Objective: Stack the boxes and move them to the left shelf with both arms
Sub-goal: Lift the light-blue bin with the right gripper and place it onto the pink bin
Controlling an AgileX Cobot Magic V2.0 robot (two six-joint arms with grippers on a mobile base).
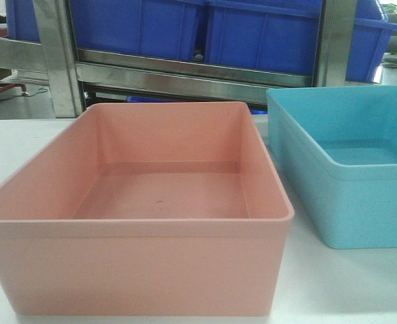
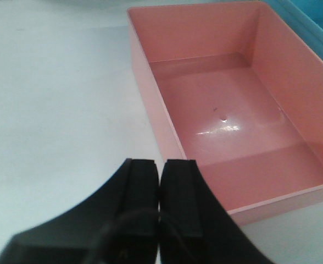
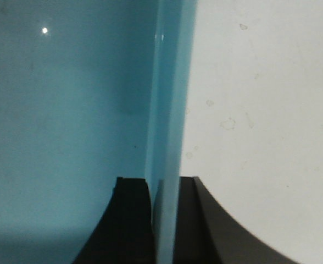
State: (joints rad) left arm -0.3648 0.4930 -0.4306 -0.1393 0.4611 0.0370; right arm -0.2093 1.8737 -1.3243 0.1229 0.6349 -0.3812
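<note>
The salmon pink box [image 1: 144, 270] stands empty on the white table, front and centre. The light blue box [image 1: 333, 196] stands to its right, also empty. No gripper shows in the front view. In the left wrist view my left gripper [image 2: 160, 163] is shut and empty, above the table just off the near left corner of the pink box [image 2: 233, 115]. In the right wrist view my right gripper [image 3: 164, 181] is shut on the light blue box's wall [image 3: 170, 99], one finger inside the box and one outside.
Behind the table stands a steel rack [image 1: 185, 84] with upright posts [image 1: 53, 57], holding dark blue crates [image 1: 252, 34]. The white tabletop [image 2: 57, 110] stretches left of the pink box and right of the blue box [image 3: 260, 110].
</note>
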